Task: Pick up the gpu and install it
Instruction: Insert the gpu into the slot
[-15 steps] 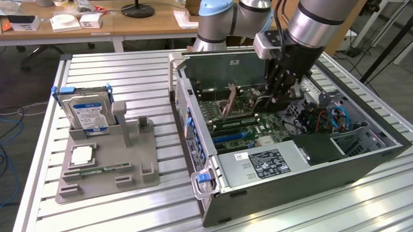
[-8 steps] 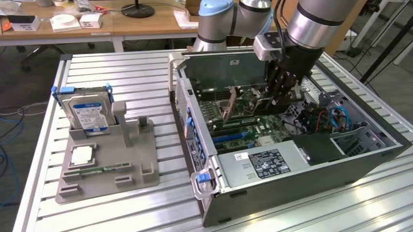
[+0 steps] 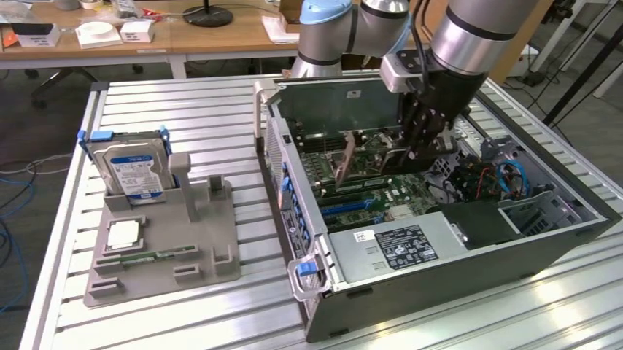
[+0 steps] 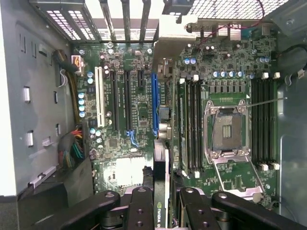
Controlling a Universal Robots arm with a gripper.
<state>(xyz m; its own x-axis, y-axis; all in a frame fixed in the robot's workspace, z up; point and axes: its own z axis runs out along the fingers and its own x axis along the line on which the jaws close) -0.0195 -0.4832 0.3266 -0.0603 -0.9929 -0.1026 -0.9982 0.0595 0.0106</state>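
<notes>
Hanging inside the open computer case [image 3: 467, 273], the gripper [image 4: 162, 205] has its jaws clamped on the gpu [image 4: 161, 167], held edge-on over the motherboard [image 4: 139, 143], roughly in line with the blue slot [image 4: 155, 103].

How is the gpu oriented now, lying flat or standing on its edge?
On its edge: the wrist view sees the gpu edge-on, clamped in the gripper above the motherboard.
</notes>
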